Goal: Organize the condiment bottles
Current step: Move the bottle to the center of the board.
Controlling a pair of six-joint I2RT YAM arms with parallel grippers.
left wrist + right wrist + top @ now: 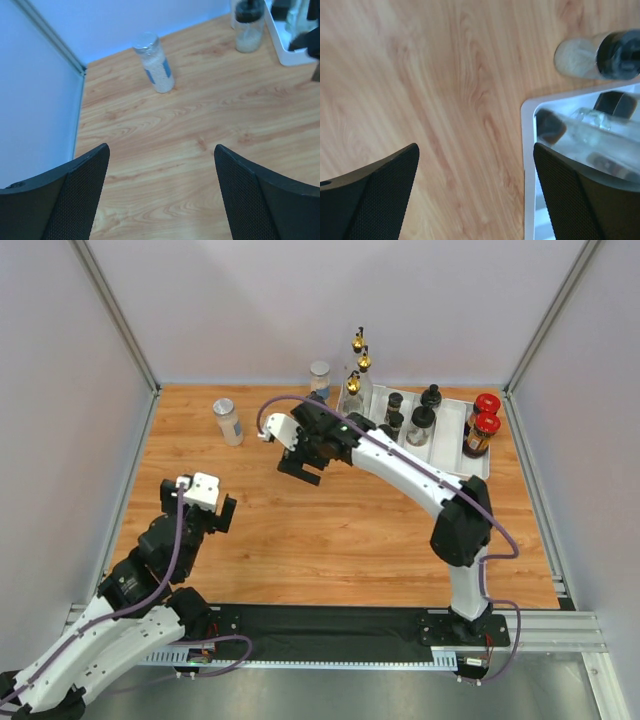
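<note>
Black mounting rail (330,625) holding both arm bases runs along the near edge of a wooden table (300,540). Left gripper (200,504) hangs over the table's near left, jaws spread wide with nothing between them. Right gripper (300,472) hangs near the table's middle, just left of a white divided tray (452,420), its jaws also wide and empty. Most condiment bottles stand in or beside the tray: three gold-spouted glass bottles (352,385) at its left end, black-capped spice jars (421,423) in the middle, two red-lidded jars (482,430) at the right end. One clear jar (320,377) stands just outside the tray's far left corner. A silver-lidded jar (228,421) stands alone, well apart, at far left.
</note>
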